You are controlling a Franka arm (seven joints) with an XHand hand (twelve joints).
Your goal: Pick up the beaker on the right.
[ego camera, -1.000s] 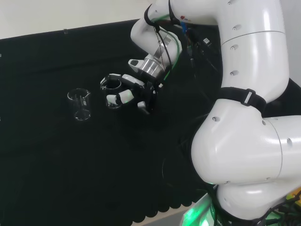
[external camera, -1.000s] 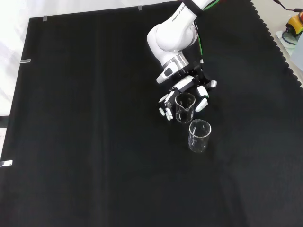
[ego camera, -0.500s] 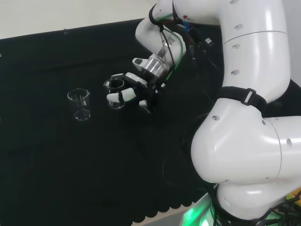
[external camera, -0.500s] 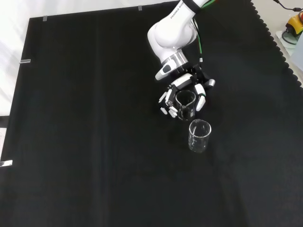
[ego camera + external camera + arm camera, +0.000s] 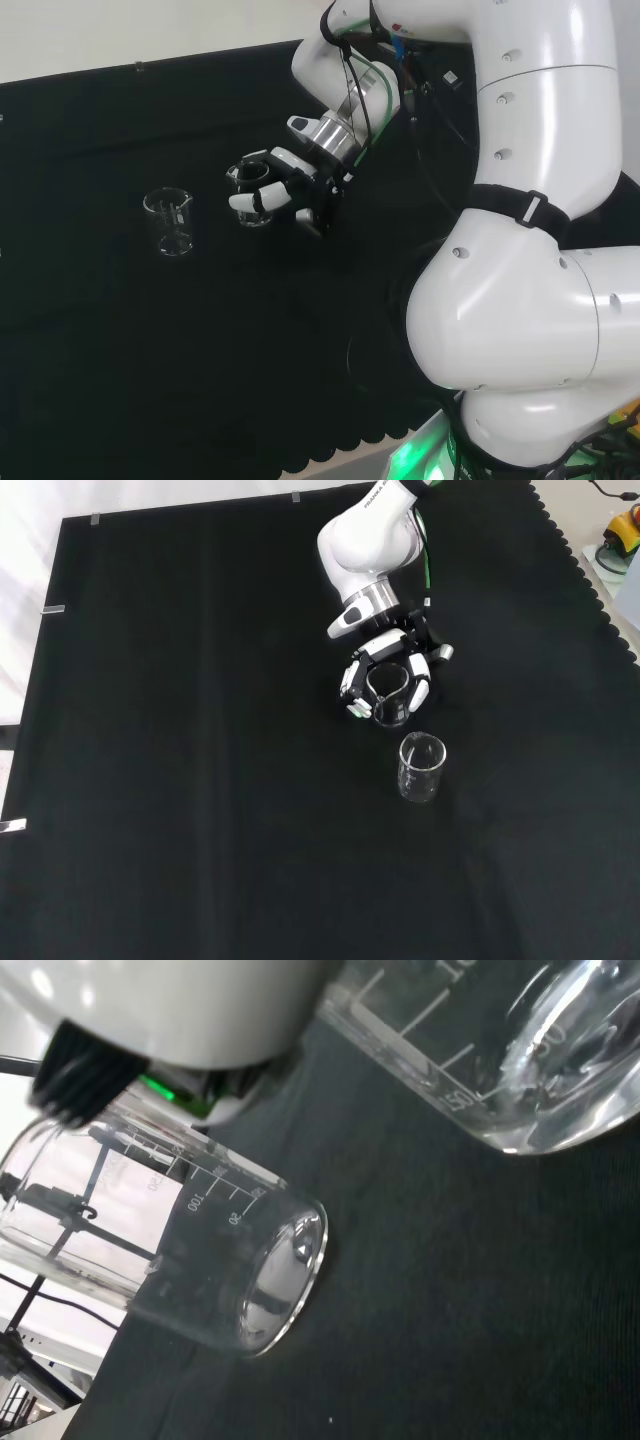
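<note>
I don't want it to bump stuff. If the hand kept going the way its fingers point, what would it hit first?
Probably the other beaker. The hand is curled round one beaker, fingers aimed toward it in the front view. Depth is unclear, and the lifted hand might pass over it.

Head view: two beakers are in view; the right beaker is enclosed by the robot hand, the left beaker standing apart.

Black cloth covers the bench below a pale wall.
</note>
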